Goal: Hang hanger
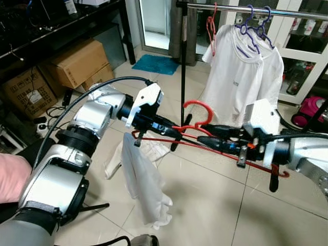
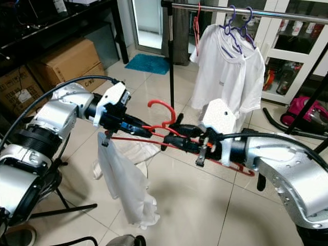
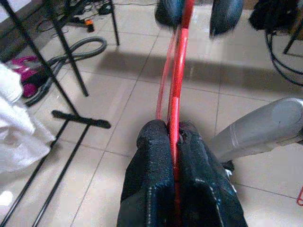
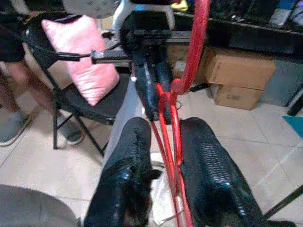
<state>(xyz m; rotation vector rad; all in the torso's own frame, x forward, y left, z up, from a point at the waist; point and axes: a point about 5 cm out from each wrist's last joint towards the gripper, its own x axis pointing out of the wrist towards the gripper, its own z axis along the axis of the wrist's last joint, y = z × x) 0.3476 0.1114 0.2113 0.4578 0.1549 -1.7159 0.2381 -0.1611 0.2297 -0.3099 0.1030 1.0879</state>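
Note:
A red wire hanger point(image 1: 197, 106) is held level in front of me, with a white garment point(image 1: 143, 184) dangling from a clip at its left end. My left gripper point(image 1: 177, 134) is shut on the hanger near the neck; in the left wrist view its fingers point(image 3: 156, 161) pinch the red wire point(image 3: 177, 71). My right gripper point(image 1: 205, 136) faces it from the right. Its two fingers point(image 4: 208, 161) straddle the hanger wires point(image 4: 194, 47) with a gap, so it is open. The clothes rail point(image 1: 246, 9) runs across the top, beyond the hanger.
White T-shirts point(image 1: 241, 77) on purple hangers and one empty red hanger point(image 1: 211, 28) hang on the rail. Its black upright point(image 1: 182, 61) stands just behind my grippers. Cardboard boxes point(image 1: 79, 61) sit left, a pink vacuum point(image 1: 310, 107) right. A chair with a pink cushion point(image 4: 83, 56) and a person's legs point(image 4: 19, 94) are behind.

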